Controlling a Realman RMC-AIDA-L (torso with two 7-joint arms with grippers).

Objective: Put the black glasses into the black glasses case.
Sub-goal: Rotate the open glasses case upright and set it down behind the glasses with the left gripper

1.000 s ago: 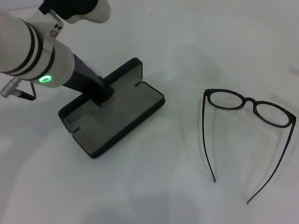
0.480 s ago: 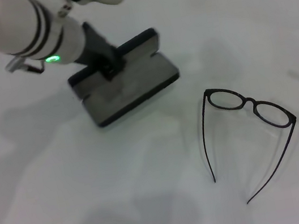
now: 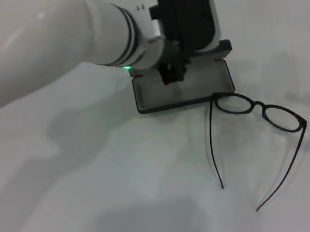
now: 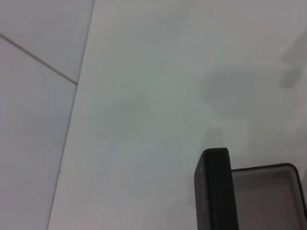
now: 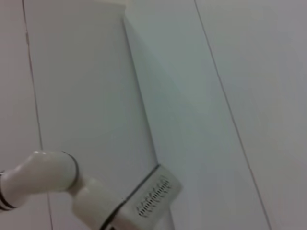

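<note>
Dragged right and toward the far side over the last second: black glasses case [image 3: 183,90], now sitting just beside black glasses [image 3: 255,112]. Near right corner of the case touching or nearly touching the left lens; can't tell which. Case open, grey lining up, lid upright on the far edge, also visible edge-on in the left wrist view [image 4: 216,189].

Left claw [image 3: 172,71] down at the far edge of the tray, by the lid hinge line, apparently pinching the lid or rim there. Fingers hidden under the wrist housing, so can't confirm clamped vs just pressing.

Glasses unmoved on the white surface [image 3: 99,208], right of centre, lenses far, temples unfolded and pointing near.

Right arm out of head view; right claw not seen anywhere, right wrist camera showing only wall panels and part of the left arm.

Meaning: gap closed, short transfer now. Likely next: release case, pick glasses. Risks: case edge nudging the frame; open temples longer than the tray.
</note>
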